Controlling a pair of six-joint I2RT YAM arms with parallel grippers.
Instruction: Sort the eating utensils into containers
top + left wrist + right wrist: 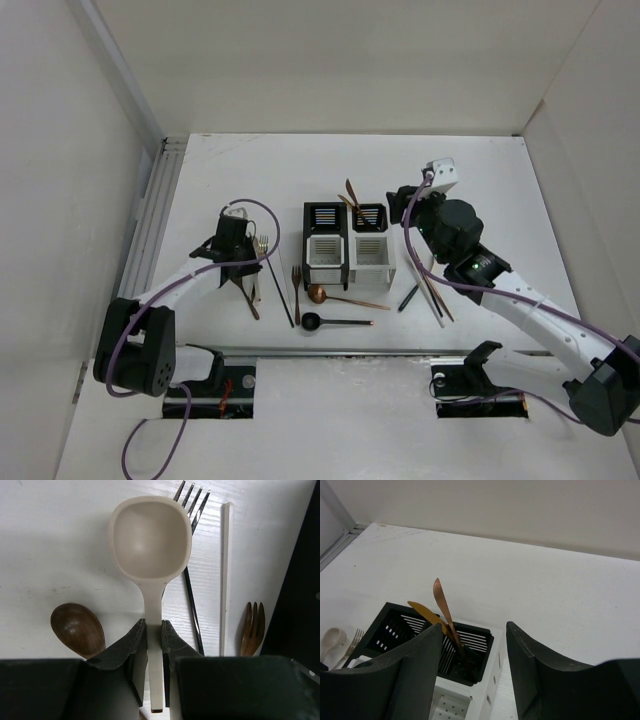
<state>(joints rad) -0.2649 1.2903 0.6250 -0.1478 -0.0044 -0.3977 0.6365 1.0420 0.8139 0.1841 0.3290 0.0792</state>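
The left gripper (153,625) is closed on the handle of a pale spoon (150,540), pinching it just below the bowl, which points away from the fingers. The rest of the handle runs back between them. The spoon is cream-coloured and matt, with a wide, squarish, deep bowl and a flat, narrow handle, and it sits over the white counter (60,540) left of the containers (346,245).

The left wrist view shows its neighbours closely. A silver fork (192,580) passes under the bowl's right edge, a brown wooden spoon (75,630) lies to the left, and a white chopstick (226,580) and a brown wooden fork (253,630) lie to the right.

The top view cannot show the grip, because the arm covers the spoon. It does show the four joined compartments, two black at the far side and two white nearer.

The right gripper (474,626) hangs with its jaws apart and holds nothing. Below it, the right wrist view shows a copper utensil (442,605) and a gold serrated knife (425,612) standing tilted in the far right black compartment.
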